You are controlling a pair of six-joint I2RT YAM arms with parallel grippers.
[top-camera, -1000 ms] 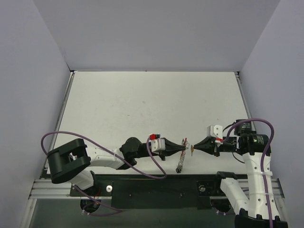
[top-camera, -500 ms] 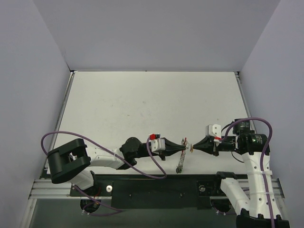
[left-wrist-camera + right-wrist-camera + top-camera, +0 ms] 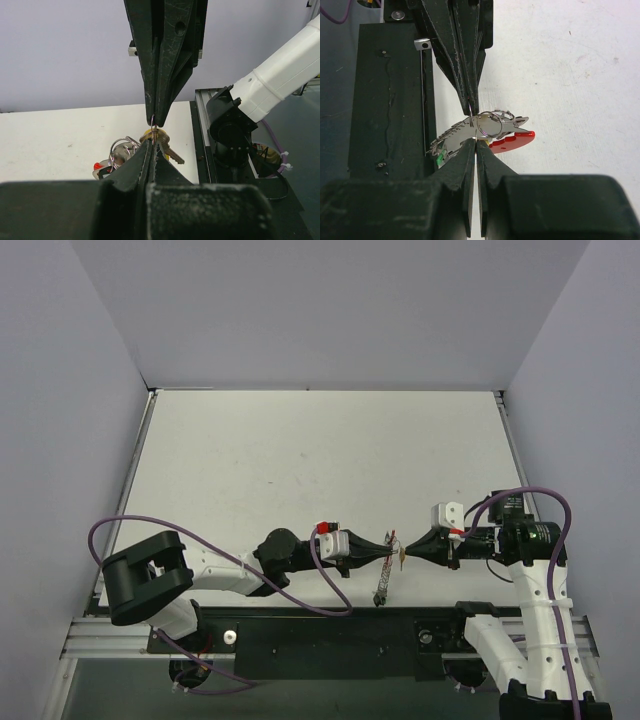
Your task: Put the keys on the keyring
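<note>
My left gripper (image 3: 389,548) and right gripper (image 3: 404,552) meet tip to tip well above the table's near edge. The left is shut on one thin wire loop of the keyring (image 3: 153,128), seen edge-on. The loop also shows in the right wrist view (image 3: 476,131). A brass key with a yellow head (image 3: 163,143) hangs from the right gripper. Behind hang more silvery rings (image 3: 496,120), a red-headed key (image 3: 514,140) and a green-headed key (image 3: 439,159). The chain (image 3: 381,585) dangles towards the table. No black-headed key shows.
A black rail (image 3: 330,645) runs along the table's near edge, below the grippers. Purple cables (image 3: 325,585) loop off both arms. Grey walls close in the white table (image 3: 320,460) at left, right and back.
The right gripper has edged closer to the left, and the small gap between their tips has closed. The yellow key still hangs just beside the joint.
</note>
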